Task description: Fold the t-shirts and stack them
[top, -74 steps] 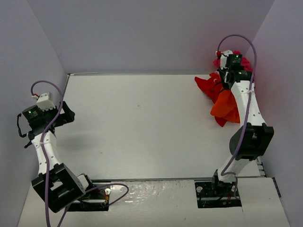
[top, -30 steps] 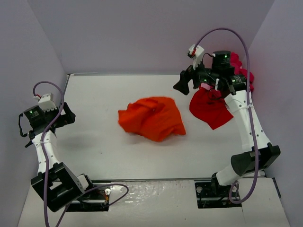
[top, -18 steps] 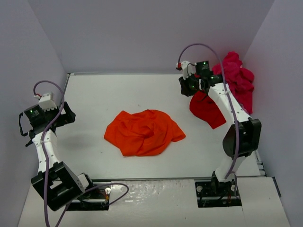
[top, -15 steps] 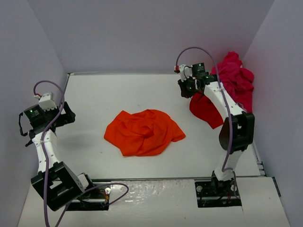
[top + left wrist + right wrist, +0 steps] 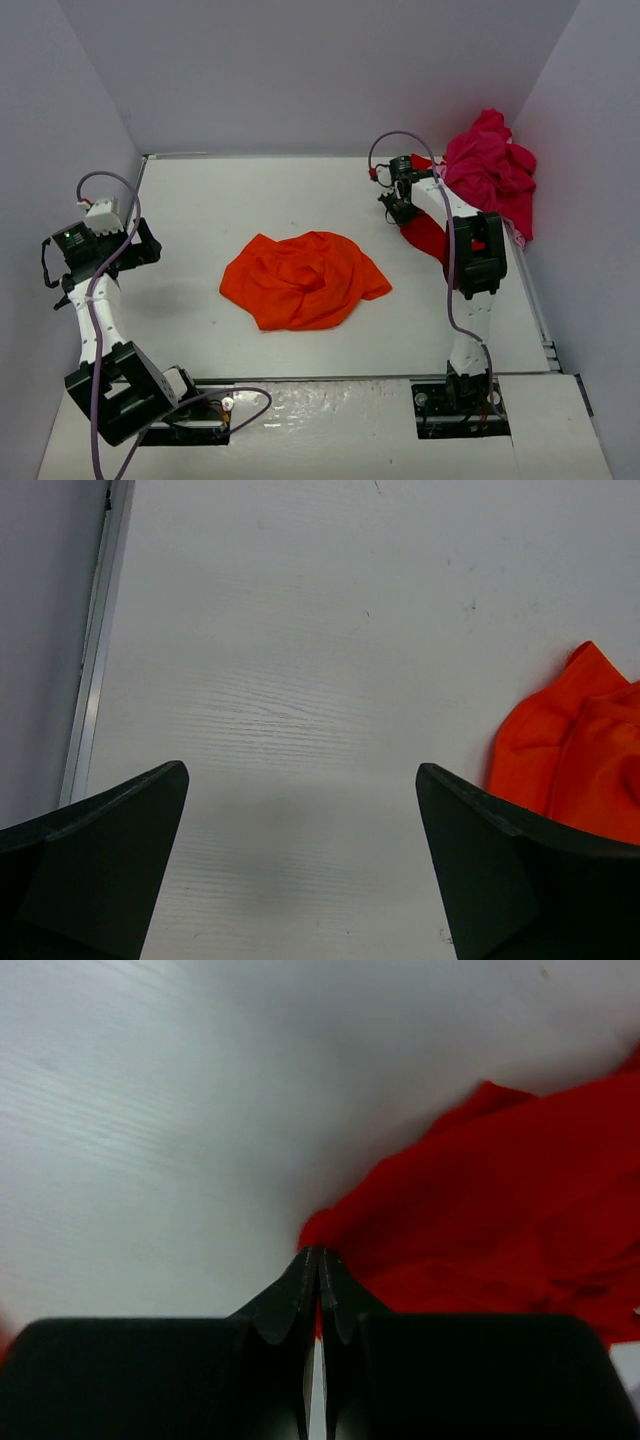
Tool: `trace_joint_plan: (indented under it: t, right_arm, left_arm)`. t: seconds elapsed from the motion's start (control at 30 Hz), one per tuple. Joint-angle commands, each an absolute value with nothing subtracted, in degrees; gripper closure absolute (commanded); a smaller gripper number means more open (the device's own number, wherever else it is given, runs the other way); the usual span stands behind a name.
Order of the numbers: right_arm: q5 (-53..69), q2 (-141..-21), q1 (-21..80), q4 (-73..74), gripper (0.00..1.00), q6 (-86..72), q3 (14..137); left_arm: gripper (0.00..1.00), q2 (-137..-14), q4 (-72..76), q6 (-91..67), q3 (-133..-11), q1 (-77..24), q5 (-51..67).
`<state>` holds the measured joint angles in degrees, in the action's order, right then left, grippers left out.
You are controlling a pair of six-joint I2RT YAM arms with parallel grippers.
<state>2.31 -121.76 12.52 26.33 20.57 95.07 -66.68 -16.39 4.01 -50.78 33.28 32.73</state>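
The orange shirt (image 5: pixel 300 280) lies crumpled in the middle of the table (image 5: pixel 230 195), with bare board all round it: a broad strip along the far edge, another toward the left edge, a narrower one along the near edge. The left arm (image 5: pixel 95 300) stands at the left edge. A heap of pink shirt (image 5: pixel 490 170) fills the far right corner, against the wall (image 5: pixel 575 150). In front of it the red shirt (image 5: pixel 425 235) lies near the right edge, the right arm (image 5: pixel 478 255) rising over it. An open lane runs between orange and red cloth.
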Motion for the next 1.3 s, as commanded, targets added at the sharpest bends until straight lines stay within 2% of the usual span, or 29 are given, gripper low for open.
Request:
trace_joint_plan:
  t: [0.0,0.23,0.4,0.57,0.6,0.63,0.7,0.77,0.9,1.03,1.1,1.2,1.27]
  right_arm:
    - [-16.2,-125.1,8.3,26.2,1.00,18.7,96.3]
    - [-25.6,-129.4,-4.6,25.1,1.00,20.0,98.6]
    - [-32.0,-131.5,-13.2,23.6,1.00,22.6,104.9]
    - [-27.1,-128.0,-17.3,23.7,1.00,24.0,105.4]
    - [-24.2,-125.5,-16.7,23.8,0.81,24.3,104.3]
    - [-21.2,-122.8,-15.9,23.9,0.57,24.7,103.0]
    - [-16.5,-118.4,-14.0,24.1,0.37,25.3,100.4]
    - [-13.2,-113.1,-10.2,24.9,0.23,25.5,97.9]
    - [-8.7,-102.6,-1.7,26.6,0.21,26.7,93.7]
    - [1.6,-96.0,4.3,28.5,0.22,25.6,90.4]
    - [6.9,-96.1,7.3,28.6,0.23,24.6,87.2]
    - [7.2,-103.4,12.1,33.5,0.32,25.0,85.2]
    - [7.1,-106.4,12.8,34.5,0.35,24.2,86.1]
  left_arm:
    - [0.03,-67.5,-15.5,5.5,-54.3,32.0,35.2]
    - [0.03,-70.3,-15.1,6.7,-54.4,31.4,34.8]
    - [0.03,-71.4,-14.6,7.2,-54.1,31.2,34.6]
    - [0.03,-71.9,-13.9,7.6,-53.5,31.1,34.9]
    - [0.03,-72.0,-13.9,7.6,-53.6,31.1,35.2]
    - [0.03,-72.2,-13.8,7.5,-53.6,31.1,35.4]
    - [0.03,-72.0,-14.1,7.5,-54.1,31.0,36.6]
    - [0.03,-71.5,-15.1,8.3,-55.0,30.7,39.1]
    - [0.03,-70.0,-16.7,9.1,-57.7,27.6,37.8]
    - [0.03,-69.7,-18.7,9.7,-60.2,24.6,36.5]
    - [0.03,-69.8,-19.3,9.7,-61.0,22.2,35.7]
    - [0.03,-69.6,-20.1,9.3,-61.5,18.9,34.1]
    - [0.03,-69.0,-20.3,9.5,-61.3,16.6,32.6]
